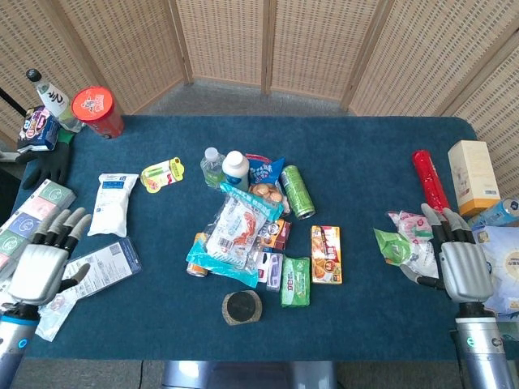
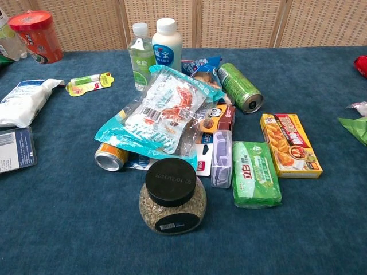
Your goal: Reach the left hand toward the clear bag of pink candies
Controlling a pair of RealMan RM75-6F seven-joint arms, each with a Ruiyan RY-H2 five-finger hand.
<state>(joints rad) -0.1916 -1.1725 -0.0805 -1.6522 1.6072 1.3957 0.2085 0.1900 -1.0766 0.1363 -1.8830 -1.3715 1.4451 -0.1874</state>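
A clear bag with pinkish pieces [image 1: 55, 310] lies at the table's near-left edge in the head view, mostly hidden under my left hand [image 1: 42, 267]. That hand hovers over it with fingers spread and holds nothing. Its fingertips reach the flat dark-labelled packet [image 1: 105, 263] beside the bag. My right hand [image 1: 461, 263] is at the far right with fingers extended, empty, beside a green bag [image 1: 391, 245]. The chest view shows neither hand nor the clear bag.
A pile of snacks, cans and bottles [image 1: 239, 231] fills the table's middle, with a black-lidded jar [image 2: 172, 197] in front. A white pouch [image 1: 112, 203] lies beyond my left hand, and stacked boxes [image 1: 36, 207] sit at the left edge. A red tube [image 1: 427, 178] lies far right.
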